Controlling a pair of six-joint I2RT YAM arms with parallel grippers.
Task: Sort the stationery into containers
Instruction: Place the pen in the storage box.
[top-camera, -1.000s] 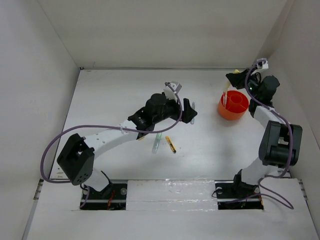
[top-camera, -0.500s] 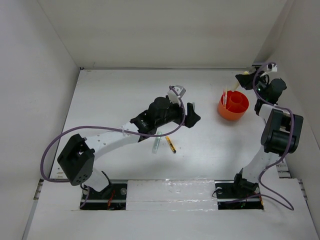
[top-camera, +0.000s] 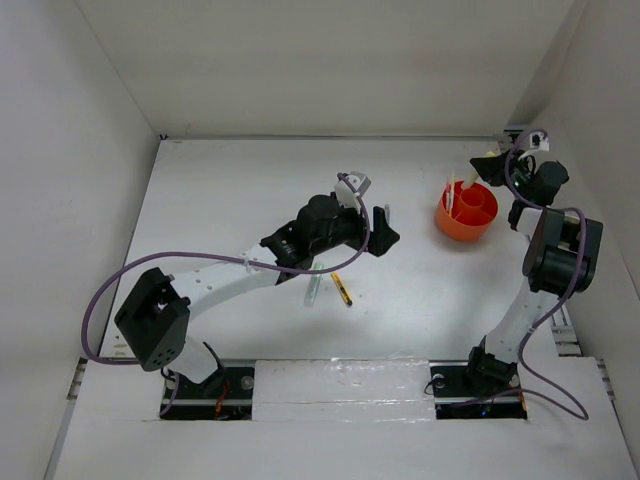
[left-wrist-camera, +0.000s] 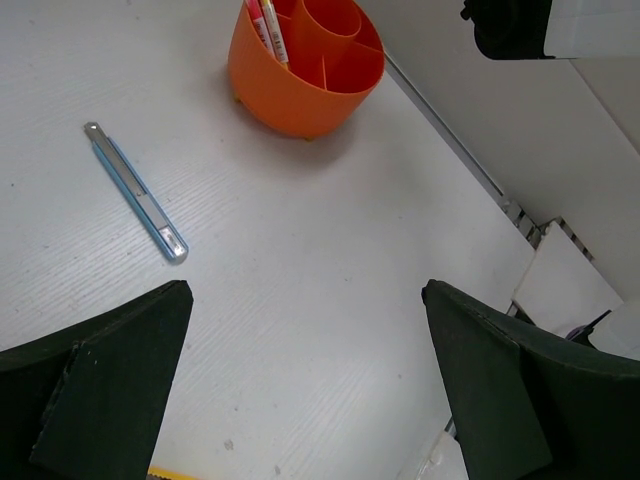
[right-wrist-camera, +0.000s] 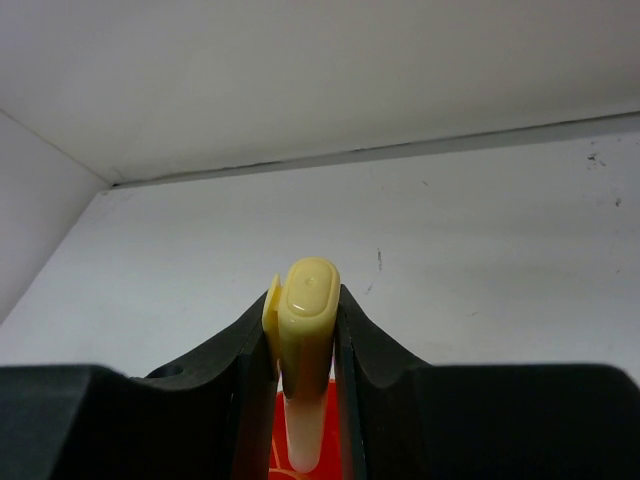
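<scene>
The orange pot (top-camera: 467, 212) stands at the far right, with a red and a yellow pen upright in one compartment. My right gripper (top-camera: 486, 164) is above its far rim, shut on a yellow marker (right-wrist-camera: 308, 320) held upright, with orange pot (right-wrist-camera: 277, 450) showing beneath it. My left gripper (top-camera: 384, 231) is open and empty over mid-table. In the left wrist view the pot (left-wrist-camera: 305, 70) lies ahead, and a grey-blue pen (left-wrist-camera: 135, 192) lies flat ahead of the open left gripper (left-wrist-camera: 310, 385). A pale green marker (top-camera: 314, 286) and a yellow-black pen (top-camera: 342, 289) lie near the left arm.
White walls close in the table on three sides. The right wall (left-wrist-camera: 520, 140) runs close behind the pot. The right arm's upper links (top-camera: 560, 255) stand near the right edge.
My right gripper has moved down and slightly right, still shut on the yellow marker. My left gripper has shifted slightly toward the near side.
</scene>
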